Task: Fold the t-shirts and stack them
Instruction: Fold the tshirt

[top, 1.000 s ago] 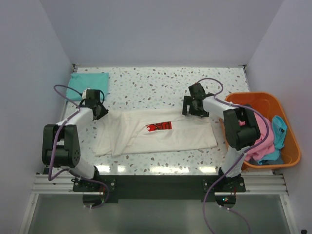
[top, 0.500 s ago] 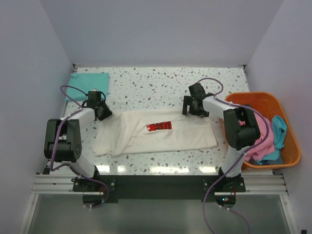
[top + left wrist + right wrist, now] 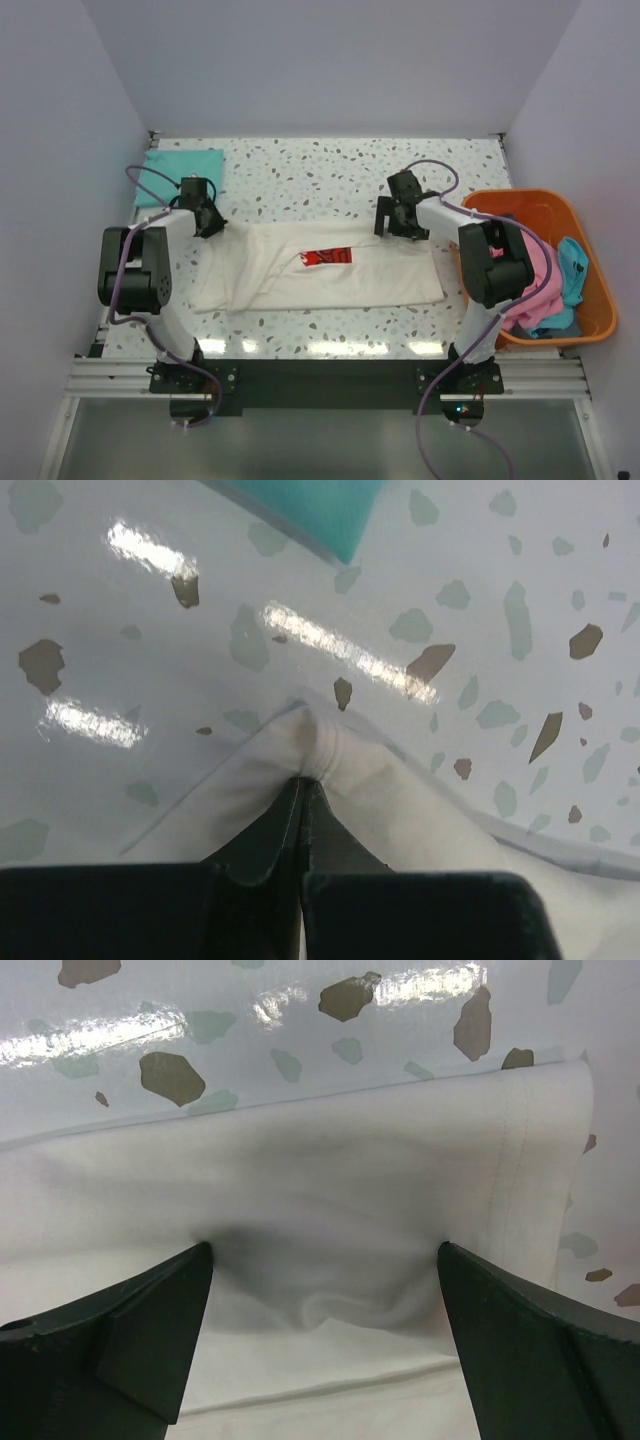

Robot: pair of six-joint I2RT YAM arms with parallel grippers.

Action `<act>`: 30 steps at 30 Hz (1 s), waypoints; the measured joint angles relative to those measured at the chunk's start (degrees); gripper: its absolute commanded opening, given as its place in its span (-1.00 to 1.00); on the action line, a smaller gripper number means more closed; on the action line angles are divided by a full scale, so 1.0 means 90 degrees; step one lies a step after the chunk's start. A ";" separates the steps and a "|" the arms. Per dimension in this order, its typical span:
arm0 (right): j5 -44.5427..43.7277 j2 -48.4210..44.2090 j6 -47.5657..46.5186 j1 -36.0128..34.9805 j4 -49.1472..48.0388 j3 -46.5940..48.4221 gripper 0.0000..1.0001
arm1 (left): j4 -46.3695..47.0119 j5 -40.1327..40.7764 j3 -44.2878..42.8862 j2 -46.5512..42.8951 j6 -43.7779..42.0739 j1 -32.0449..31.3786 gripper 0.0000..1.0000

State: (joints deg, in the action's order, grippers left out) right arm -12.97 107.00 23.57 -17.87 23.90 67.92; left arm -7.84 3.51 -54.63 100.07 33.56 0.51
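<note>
A large cream t-shirt [image 3: 320,275] with a red print [image 3: 328,258] lies partly folded across the middle of the table. My left gripper [image 3: 207,224] is shut on its far left corner. In the left wrist view the fingertips [image 3: 303,780] meet, and a bunched hem of cream cloth [image 3: 330,742] is pinched between them. My right gripper [image 3: 393,228] stands open over the shirt's far right edge. Its two fingers [image 3: 170,1310] press on the cream cloth [image 3: 330,1190], which wrinkles between them. A folded teal t-shirt [image 3: 180,165] lies at the far left corner, apart from both grippers.
An orange basket [image 3: 598,300] stands at the table's right edge, holding a pink shirt [image 3: 540,285] and a blue one [image 3: 572,268]. The speckled table [image 3: 300,175] is bounded by walls behind and on both sides. A corner of the teal shirt [image 3: 310,510] shows just beyond my left gripper.
My left gripper moved a little to the right, then shut on the cream shirt's corner, drawing that corner outward. The right arm has stayed where it was, open.
</note>
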 measured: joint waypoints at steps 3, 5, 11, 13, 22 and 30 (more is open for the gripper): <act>0.0000 0.0000 0.0022 0.0017 0.0000 0.0000 0.95 | -0.0007 0.0083 -0.0306 0.0265 -0.0017 0.0119 -1.00; -0.0002 0.0000 0.0061 0.0044 0.0005 0.0000 0.94 | 0.0000 0.0158 -0.0461 0.0401 -0.0019 0.0238 -1.00; -0.0061 0.0000 0.0170 0.0085 0.0007 -0.0007 0.95 | -0.0019 0.0279 -0.0699 0.0588 -0.0019 0.0401 -1.00; -0.0068 -0.0007 0.0187 0.0087 -0.0005 -0.0024 0.97 | -0.0017 0.0262 -0.0738 0.0617 -0.0019 0.0401 -1.00; -0.0153 -0.0063 0.0260 0.0112 0.0015 -0.0068 0.97 | -0.0821 0.0464 -0.1173 0.0495 -0.0032 0.0389 -0.32; 0.0078 -0.0255 0.0066 0.0187 0.0432 -0.0039 0.97 | -0.1294 0.0634 -0.0940 -0.1858 0.0075 -0.0763 1.00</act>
State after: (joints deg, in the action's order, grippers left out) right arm -12.27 104.71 24.16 -16.19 27.79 67.57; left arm -19.49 9.21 -63.09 83.35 34.24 -6.35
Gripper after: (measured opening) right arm 0.985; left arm 0.997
